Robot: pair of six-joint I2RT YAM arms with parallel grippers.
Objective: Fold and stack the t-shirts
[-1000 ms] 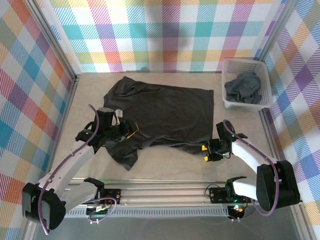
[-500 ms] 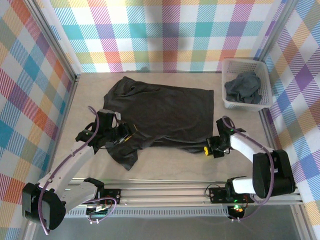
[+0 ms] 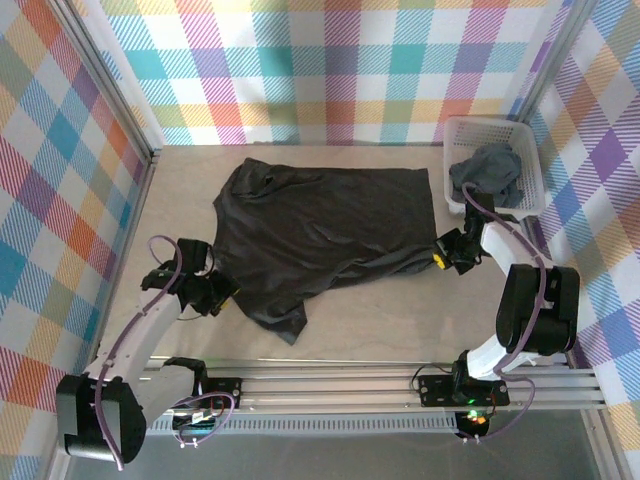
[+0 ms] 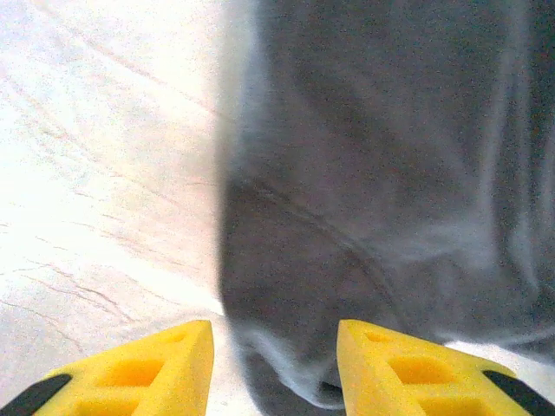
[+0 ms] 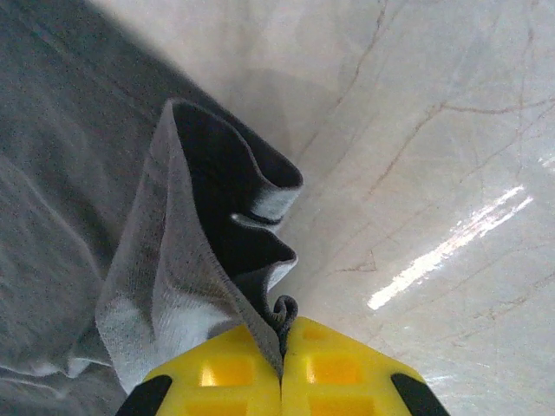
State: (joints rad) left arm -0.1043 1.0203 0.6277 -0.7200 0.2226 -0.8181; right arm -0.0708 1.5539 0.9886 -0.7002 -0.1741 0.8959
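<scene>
A dark grey t-shirt (image 3: 320, 230) lies spread on the table, its near sleeve trailing toward the front. My right gripper (image 3: 440, 257) is shut on the t-shirt's right hem corner (image 5: 260, 286), which bunches up between the yellow pads. My left gripper (image 3: 222, 297) is open just left of the shirt's lower left edge; its yellow fingertips (image 4: 156, 368) hover above the t-shirt's edge without closing on it. A second dark t-shirt (image 3: 487, 173) lies crumpled in the white basket (image 3: 530, 175).
The basket stands at the back right, close behind my right arm. Checked walls enclose the table on three sides. Bare tabletop (image 3: 380, 320) lies in front of the shirt and along its left side (image 3: 180, 210).
My right gripper has pulled the hem corner to the right and back, toward the basket, stretching the shirt. My left gripper has moved down, left and toward the front, still open.
</scene>
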